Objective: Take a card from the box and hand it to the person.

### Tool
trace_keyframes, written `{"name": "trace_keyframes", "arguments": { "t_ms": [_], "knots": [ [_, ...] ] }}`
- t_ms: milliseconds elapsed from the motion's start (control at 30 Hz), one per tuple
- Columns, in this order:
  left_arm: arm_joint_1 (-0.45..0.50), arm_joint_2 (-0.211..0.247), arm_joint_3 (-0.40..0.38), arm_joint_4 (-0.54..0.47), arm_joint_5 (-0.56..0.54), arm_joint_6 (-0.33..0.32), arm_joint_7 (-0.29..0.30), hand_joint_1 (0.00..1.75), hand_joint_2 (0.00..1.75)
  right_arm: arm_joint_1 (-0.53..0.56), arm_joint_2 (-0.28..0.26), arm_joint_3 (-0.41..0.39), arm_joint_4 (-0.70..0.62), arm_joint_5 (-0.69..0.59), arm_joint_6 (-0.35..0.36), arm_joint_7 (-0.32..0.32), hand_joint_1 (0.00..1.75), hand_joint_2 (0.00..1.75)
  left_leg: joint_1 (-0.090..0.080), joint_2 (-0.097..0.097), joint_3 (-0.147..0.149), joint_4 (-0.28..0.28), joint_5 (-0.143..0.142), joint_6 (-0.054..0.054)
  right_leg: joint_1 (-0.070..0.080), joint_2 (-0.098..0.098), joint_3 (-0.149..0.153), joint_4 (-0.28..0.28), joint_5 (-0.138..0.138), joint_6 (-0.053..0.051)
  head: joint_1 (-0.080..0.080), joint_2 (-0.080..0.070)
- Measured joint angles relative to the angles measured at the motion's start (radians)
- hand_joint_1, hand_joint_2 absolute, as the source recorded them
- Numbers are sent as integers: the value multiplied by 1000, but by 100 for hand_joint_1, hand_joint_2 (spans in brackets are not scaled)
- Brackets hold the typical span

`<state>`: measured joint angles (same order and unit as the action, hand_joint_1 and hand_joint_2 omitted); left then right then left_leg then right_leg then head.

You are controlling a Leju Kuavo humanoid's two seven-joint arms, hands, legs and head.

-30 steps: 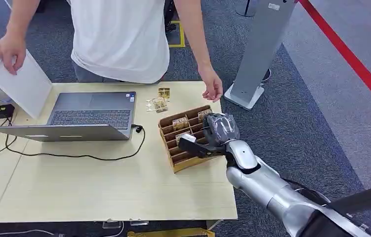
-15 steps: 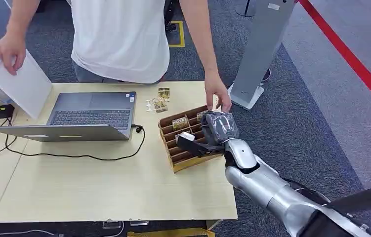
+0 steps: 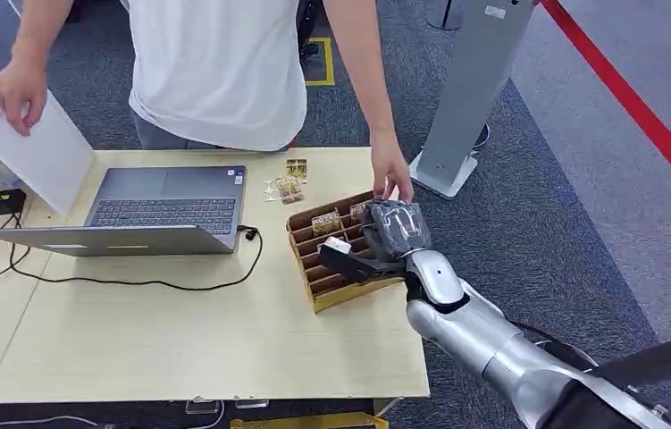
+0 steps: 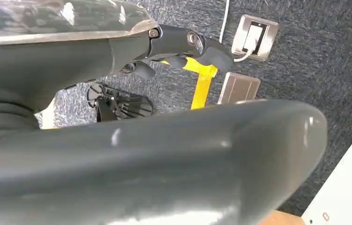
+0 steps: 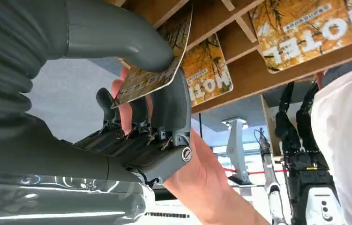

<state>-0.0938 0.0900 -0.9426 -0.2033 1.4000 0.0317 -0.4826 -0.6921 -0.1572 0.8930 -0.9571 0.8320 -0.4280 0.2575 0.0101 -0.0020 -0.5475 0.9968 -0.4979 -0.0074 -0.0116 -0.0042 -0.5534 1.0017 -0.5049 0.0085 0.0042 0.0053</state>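
A slotted wooden card box (image 3: 347, 294) stands near the table's right edge. My right hand (image 3: 392, 231) is over its far end and pinches a yellow hotel card (image 5: 153, 77) between thumb and fingers; the card's lower end is still in a slot. More cards (image 5: 300, 28) stand in the neighbouring slots (image 3: 326, 221). The person's hand (image 3: 391, 180) reaches to the box's far corner, just behind my fingers (image 5: 167, 122), and its palm (image 5: 202, 173) is close to them. My left hand (image 4: 183, 42) hangs over the carpet with nothing in it.
An open laptop (image 3: 166, 210) with a black cable (image 3: 135, 282) sits left of the box. Two loose cards (image 3: 287, 186) lie beyond the box. The person stands across the table, with the other hand on a white board (image 3: 41, 156). A grey stand (image 3: 470, 89) rises at the right.
The person's hand has come from the table's far edge down to the box's far corner, beside my right hand. My right hand has shifted slightly with the card.
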Motion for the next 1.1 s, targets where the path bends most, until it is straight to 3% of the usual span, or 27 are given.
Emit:
{"name": "trace_keyframes", "arguments": {
  "t_ms": [167, 467, 800, 933, 1100],
  "knots": [
    [1, 0, 0, 0, 11, 2, 0, 0, 0, -1, -16, -2, -53, 7, -13, 16, 131, 175, 0, 0, 0, 0, 0, 0, 0, 0, 0, 0, 0, 0, 0, 0],
    [3, 4, 0, 0, 19, 4, 3, 0, 0, 8, -77, -35, -309, 94, -44, 74, 131, 175, 0, 0, 0, 0, 0, 0, 0, 0, 0, 0, 0, 0, 0, 0],
    [2, 4, 0, 0, 18, 7, 10, 0, 0, 60, -105, -77, -497, 160, -51, 81, 133, 175, 0, 0, 0, 0, 0, 0, 0, 0, 0, 0, 0, 0, 0, 0],
    [2, 5, 0, 0, 10, 0, 10, 0, 0, 81, -107, -86, -516, 159, -44, 73, 110, 175, 0, 0, 0, 0, 0, 0, 0, 0, 0, 0, 0, 0, 0, 0],
    [2, 5, 0, 0, 19, -11, 10, 0, 0, 97, -110, -100, -523, 153, -40, 56, 106, 175, 0, 0, 0, 0, 0, 0, 0, 0, 0, 0, 0, 0, 0, 0]
  ]
}}
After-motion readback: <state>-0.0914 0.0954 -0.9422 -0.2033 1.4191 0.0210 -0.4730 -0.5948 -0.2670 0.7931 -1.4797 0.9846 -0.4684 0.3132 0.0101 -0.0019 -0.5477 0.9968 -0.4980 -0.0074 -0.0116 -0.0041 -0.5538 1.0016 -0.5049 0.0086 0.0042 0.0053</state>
